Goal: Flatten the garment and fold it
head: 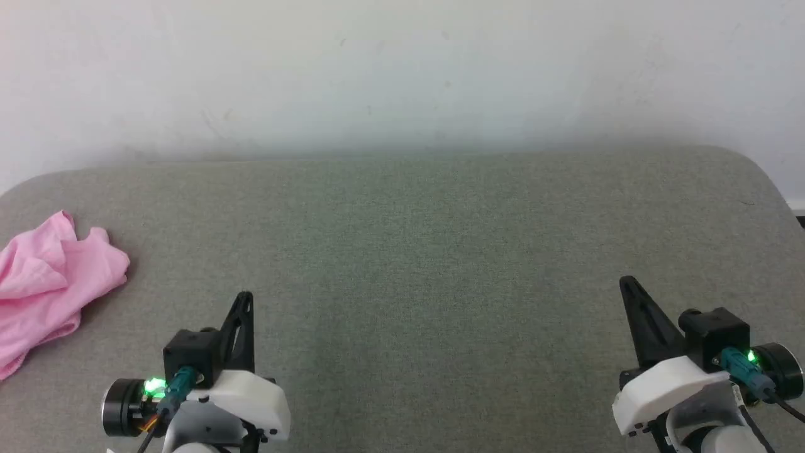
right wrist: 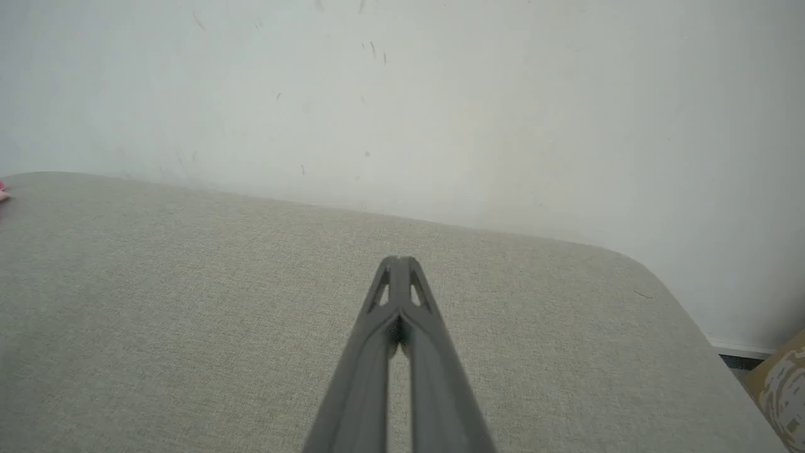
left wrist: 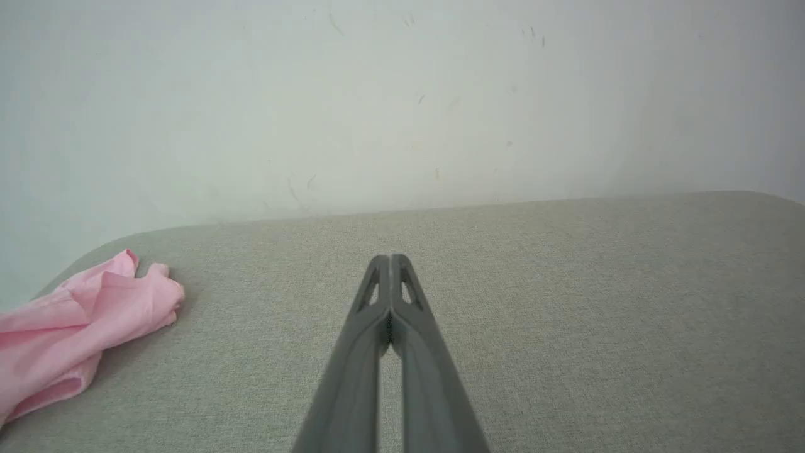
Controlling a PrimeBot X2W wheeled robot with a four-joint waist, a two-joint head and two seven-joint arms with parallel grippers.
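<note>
- fingers (left wrist: pixel 352 358) of the left gripper (left wrist: pixel 391 258) are pressed together at their tips, with a thin slit between them lower down; they pinch no cloth.
- the right gripper (right wrist: pixel 396 259) matches it: both dark fingers meet at the tip, closed on themselves.
- in the head view the two grippers sit low at the lower left and lower right, well apart, fingers pointing up and away over the padded surface (head: pixel 440 251).
- a small green light (head: pixel 153 385) glows on the left wrist, and another on the right.
- the garment (head: pixel 50 283) lies bunched and wrinkled at the far left edge of the padded surface, light pink and folded over itself in a loose heap, partly cut off by the picture edge.
- it lies to the left of the left gripper, apart from it and not touched; the right gripper is far from it.
- the padded surface is grey-green woven fabric with rounded corners, set against a pale wall (head: pixel 402 75).
- in the right wrist view a tan patterned thing (right wrist: pixel 783 393) shows past the surface's right corner; what it is cannot be told.
</note>
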